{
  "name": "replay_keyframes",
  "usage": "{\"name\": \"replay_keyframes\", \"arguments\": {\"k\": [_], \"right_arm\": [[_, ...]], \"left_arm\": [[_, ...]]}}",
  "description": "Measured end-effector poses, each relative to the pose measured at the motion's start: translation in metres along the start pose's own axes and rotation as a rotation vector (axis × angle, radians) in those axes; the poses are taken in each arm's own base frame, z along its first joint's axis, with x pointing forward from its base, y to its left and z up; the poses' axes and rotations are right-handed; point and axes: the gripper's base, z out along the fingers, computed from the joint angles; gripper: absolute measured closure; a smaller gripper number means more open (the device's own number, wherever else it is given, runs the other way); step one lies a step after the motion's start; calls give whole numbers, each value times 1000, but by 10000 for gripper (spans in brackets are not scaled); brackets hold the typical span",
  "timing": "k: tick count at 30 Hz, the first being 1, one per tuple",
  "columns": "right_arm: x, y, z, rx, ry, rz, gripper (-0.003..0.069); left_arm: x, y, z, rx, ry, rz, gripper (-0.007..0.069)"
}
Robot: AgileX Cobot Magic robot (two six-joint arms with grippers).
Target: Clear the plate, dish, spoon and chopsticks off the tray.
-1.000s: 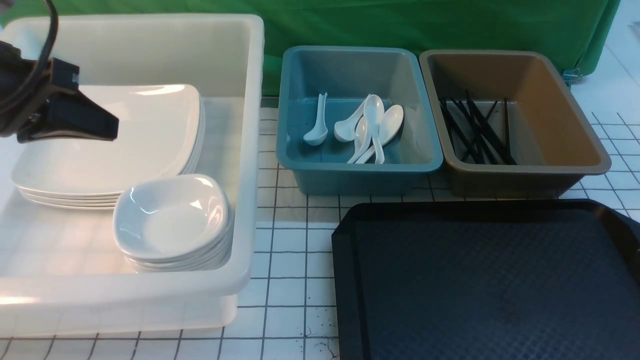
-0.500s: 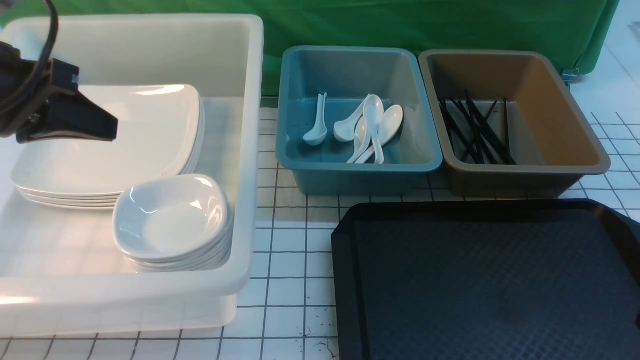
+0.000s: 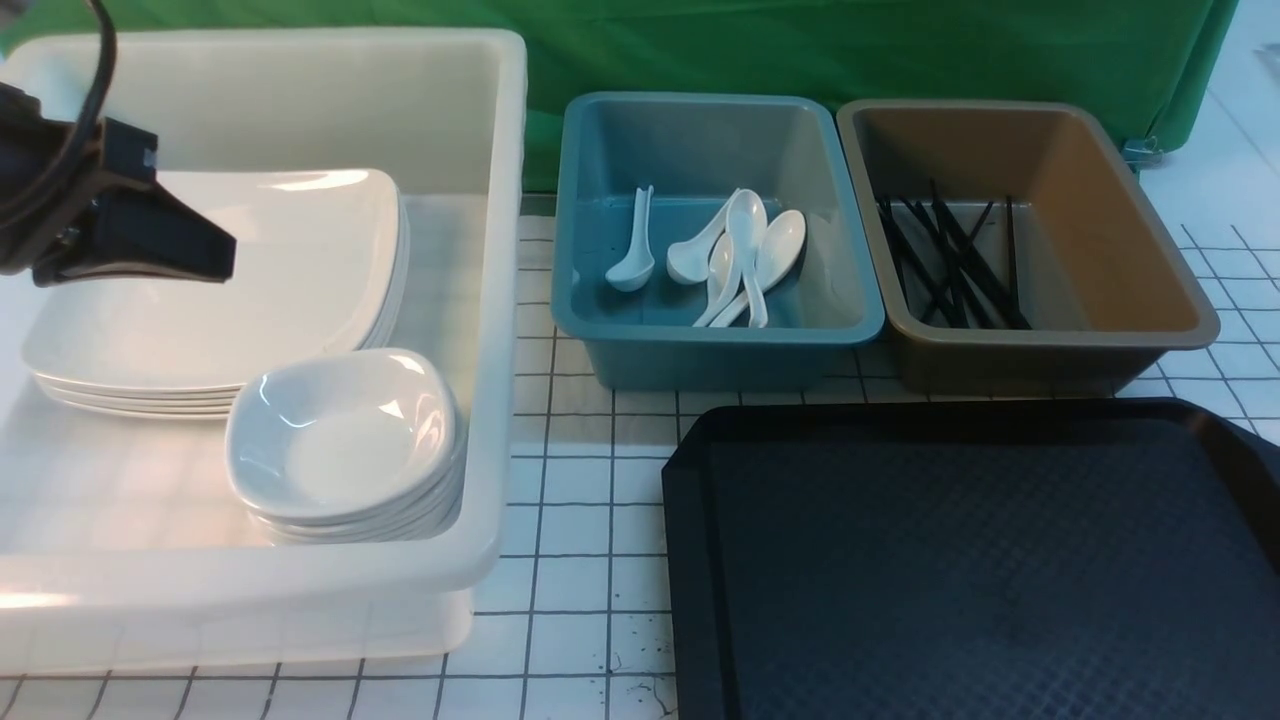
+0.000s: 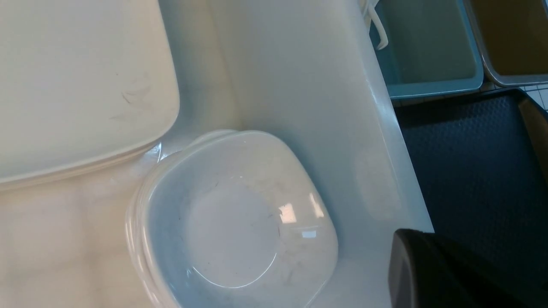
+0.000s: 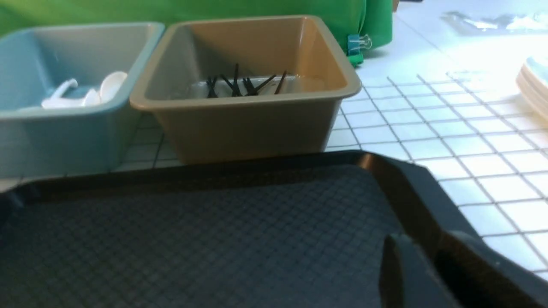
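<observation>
The black tray (image 3: 960,560) lies bare at the front right. A stack of white plates (image 3: 250,270) and a stack of small dishes (image 3: 340,440) sit in the white tub (image 3: 500,300). My left gripper (image 3: 225,262) hovers shut and empty over the plates; its dark tip (image 4: 400,244) shows beside the dishes (image 4: 231,222). Several spoons (image 3: 740,250) lie in the blue tub, and black chopsticks (image 3: 950,260) in the brown tub. My right gripper (image 5: 428,252) hovers part open above the tray's rim (image 5: 411,201) at its right corner, out of the front view.
The blue tub (image 3: 715,345) and brown tub (image 3: 1040,345) stand side by side behind the tray. A green cloth (image 3: 800,50) hangs at the back. More white dishes (image 5: 535,85) sit on the gridded table right of the tray.
The front view is almost unchanged: only the tray's right end looks slightly different at the picture's edge. The left arm has stayed where it was.
</observation>
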Motion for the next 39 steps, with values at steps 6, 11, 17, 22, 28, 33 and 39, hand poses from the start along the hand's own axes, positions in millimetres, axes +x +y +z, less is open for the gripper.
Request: {"name": "replay_keyframes", "arguments": {"k": [6,11,17,22,28,33,39], "right_arm": [[0,0,0,1,-1,24,505],[0,0,0,1,-1,24,489],[0,0,0,1,0,24,480],[0,0,0,1,0,24,467],[0,0,0,1,0,-108,459],[0,0,0,1,0,-189,443],[0,0,0,1,0,-189,428]], "left_arm": [[-1,-4,0,39,-14,2,627],[0,-19,4,136,4,33,627],[15,-65,27,205,151,215,627],[35,-99,23,172,227,378,627],[55,-114,-15,62,160,428,627],[80,-118,-45,12,41,417,627],[136,-109,-73,-6,-303,397,627]]}}
